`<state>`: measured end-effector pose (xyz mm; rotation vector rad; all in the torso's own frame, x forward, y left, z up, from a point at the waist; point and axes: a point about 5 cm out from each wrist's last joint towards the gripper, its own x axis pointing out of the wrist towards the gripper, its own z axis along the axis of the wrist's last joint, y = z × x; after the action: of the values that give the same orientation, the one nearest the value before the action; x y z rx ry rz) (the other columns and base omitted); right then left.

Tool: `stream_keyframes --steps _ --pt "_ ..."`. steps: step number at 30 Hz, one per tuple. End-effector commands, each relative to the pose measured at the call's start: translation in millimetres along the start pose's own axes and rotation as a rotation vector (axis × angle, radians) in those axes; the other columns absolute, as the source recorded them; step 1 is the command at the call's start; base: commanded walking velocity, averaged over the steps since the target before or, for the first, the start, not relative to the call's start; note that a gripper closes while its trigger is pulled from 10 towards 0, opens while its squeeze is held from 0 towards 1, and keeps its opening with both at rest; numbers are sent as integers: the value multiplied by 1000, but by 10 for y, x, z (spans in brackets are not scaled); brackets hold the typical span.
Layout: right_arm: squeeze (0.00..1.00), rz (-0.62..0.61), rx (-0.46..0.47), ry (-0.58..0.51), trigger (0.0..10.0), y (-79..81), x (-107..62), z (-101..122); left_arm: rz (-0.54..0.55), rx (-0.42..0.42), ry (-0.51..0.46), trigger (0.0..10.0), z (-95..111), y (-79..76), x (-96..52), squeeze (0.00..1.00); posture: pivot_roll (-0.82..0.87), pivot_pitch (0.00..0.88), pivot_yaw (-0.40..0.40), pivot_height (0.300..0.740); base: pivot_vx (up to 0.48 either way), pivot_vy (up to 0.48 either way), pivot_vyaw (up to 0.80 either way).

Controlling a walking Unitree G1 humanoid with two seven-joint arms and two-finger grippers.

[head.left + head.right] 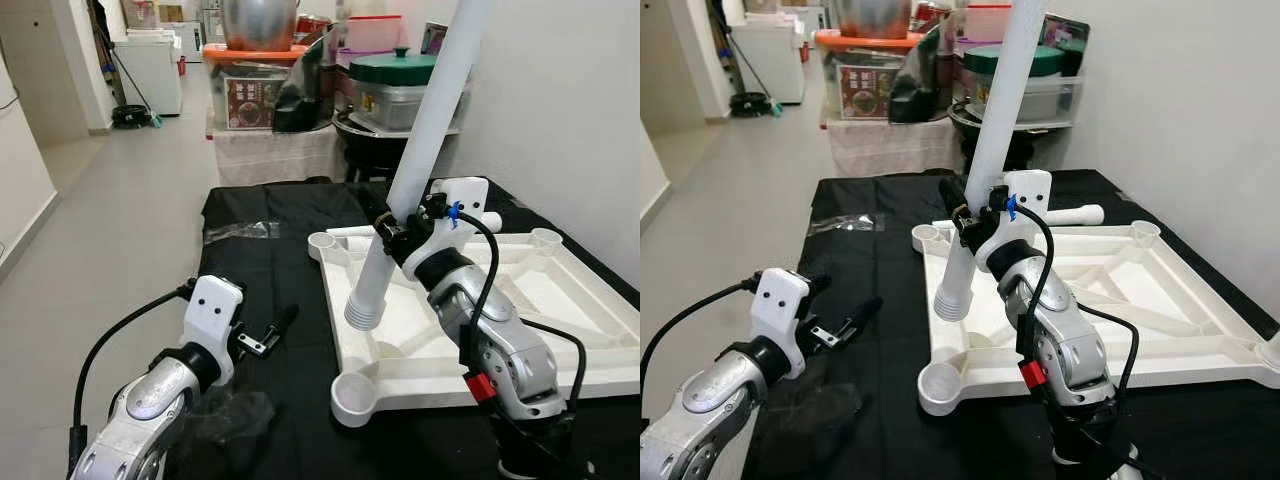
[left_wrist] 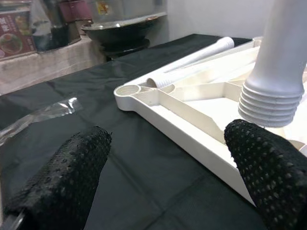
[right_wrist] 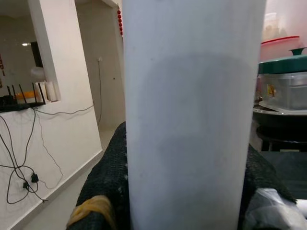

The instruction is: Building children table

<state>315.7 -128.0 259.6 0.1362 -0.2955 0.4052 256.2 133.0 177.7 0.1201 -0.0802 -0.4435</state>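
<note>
A white plastic tabletop [image 1: 560,300] lies upside down on the black cloth, with round leg sockets at its corners [image 1: 357,396]. My right gripper [image 1: 392,228] is shut on a long white table leg [image 1: 425,120], holding it tilted, its ribbed threaded end [image 1: 366,312] hanging just above the tabletop's near left part. A second white leg [image 1: 1075,215] lies along the tabletop's far edge. My left gripper [image 1: 280,328] is open, well above the black cloth to the left of the tabletop, its fingers [image 2: 67,177] wide apart with nothing between them.
A clear plastic wrapper [image 1: 240,231] lies on the cloth at the far left. Behind the table stand stacked pots, a green-lidded container [image 1: 395,85] and boxes. A white wall runs along the right; grey floor [image 1: 120,220] opens to the left.
</note>
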Motion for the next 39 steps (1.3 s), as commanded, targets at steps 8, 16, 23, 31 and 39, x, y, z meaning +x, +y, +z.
stream_keyframes --steps 8,16,23,31,39 --pt "0 13 -45 65 10000 -22 -121 -105 -1 18 94 10000 -245 -16 -107 0 62 0 -31 740 0 0 0" --pt "0 4 -44 80 10000 -19 -147 -151 5 11 83 10000 -235 -12 -91 0 64 0 -31 740 0 0 0" --pt "0 -17 -10 77 10000 -12 -107 -156 -15 19 62 10000 -204 -39 -79 0 69 0 -34 740 0 274 -395" --pt "0 -8 -22 70 10000 2 -92 -153 -4 29 44 10000 -189 -40 -71 0 72 0 -36 740 0 340 -295" --pt "0 -11 -27 67 10000 -3 -77 -154 3 4 35 10000 -188 -49 -72 0 73 0 -37 740 0 0 0"
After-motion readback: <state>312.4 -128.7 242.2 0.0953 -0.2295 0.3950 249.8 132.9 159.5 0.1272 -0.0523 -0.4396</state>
